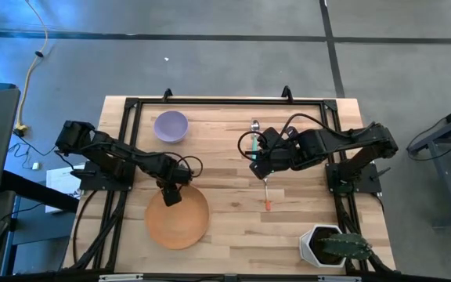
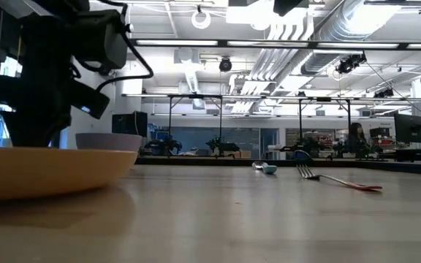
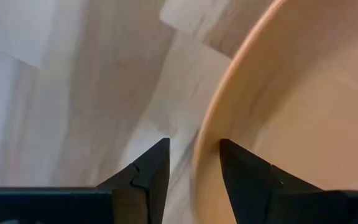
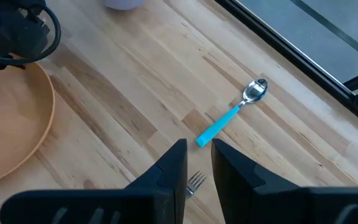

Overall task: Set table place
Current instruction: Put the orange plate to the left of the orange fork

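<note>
White angular pot (image 1: 317,244) with green plant (image 1: 349,247), yellow cable (image 1: 30,74) on floor

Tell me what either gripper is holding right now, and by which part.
The left gripper straddles the orange plate at its rim; whether it is clamped cannot be told. The right gripper hangs empty above the fork.

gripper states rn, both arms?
Left tool: open, fingers straddling the orange plate rim, not clamped.
Right tool: open, empty, above the fork, near the spoon.
</note>
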Robot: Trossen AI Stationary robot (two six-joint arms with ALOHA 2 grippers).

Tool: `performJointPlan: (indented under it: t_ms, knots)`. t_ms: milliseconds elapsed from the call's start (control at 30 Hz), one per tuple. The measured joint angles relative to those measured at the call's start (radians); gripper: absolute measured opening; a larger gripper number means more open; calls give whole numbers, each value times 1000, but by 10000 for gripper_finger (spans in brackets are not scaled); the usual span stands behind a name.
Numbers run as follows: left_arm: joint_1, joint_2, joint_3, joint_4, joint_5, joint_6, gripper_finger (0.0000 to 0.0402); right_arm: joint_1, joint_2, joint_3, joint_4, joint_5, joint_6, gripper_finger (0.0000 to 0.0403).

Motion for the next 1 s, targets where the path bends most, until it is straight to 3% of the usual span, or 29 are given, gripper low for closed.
performJointPlan:
  t_ms: [233, 433, 633, 867, 1000]
  knots:
    - [-2, 0, -7, 6, 23, -11, 112, -9, 0, 0, 0, 0, -7, 64]
    - [-1, -4, -4, 20, 64, -8, 15, -9, 0, 0, 0, 5, -7, 64]
    - [-2, -4, 41, 0, 47, -10, 5, -9, 0, 0, 0, 10, -7, 64]
    - [3, -11, 213, -92, -103, 12, 1, -7, 7, -2, 0, 61, 3, 64]
    - [34, -11, 292, -103, -138, 32, 0, 9, 44, -2, 0, 60, 0, 64]
